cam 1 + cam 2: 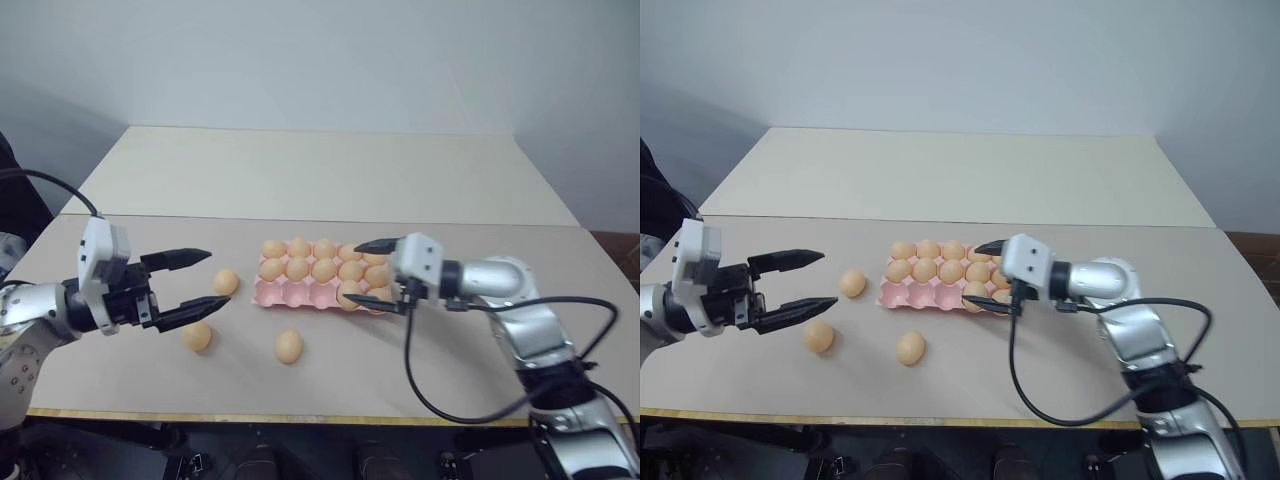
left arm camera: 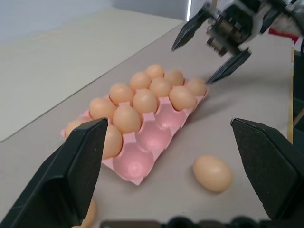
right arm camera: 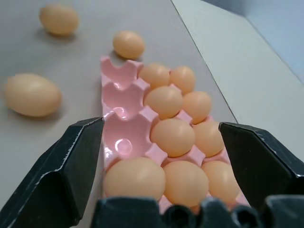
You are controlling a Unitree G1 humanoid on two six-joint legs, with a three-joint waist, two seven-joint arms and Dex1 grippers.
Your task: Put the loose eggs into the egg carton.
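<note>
Right gripper [image 1: 377,273] spread wide, empty, hanging over right end of egg carton [image 1: 300,296]; egg directly below its fingers in near row. 3 near-row cups bare on the carton's left side. Left gripper [image 1: 197,280] spread wide, empty. 3 loose eggs [image 1: 289,346] on table [image 1: 470,350]: 1 just past left fingertips, 1 below them, 1 between grippers.

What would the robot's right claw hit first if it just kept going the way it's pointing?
Probably the eggs already seated in the carton: the open right gripper points low across it, with middle- and far-row eggs ahead.
</note>
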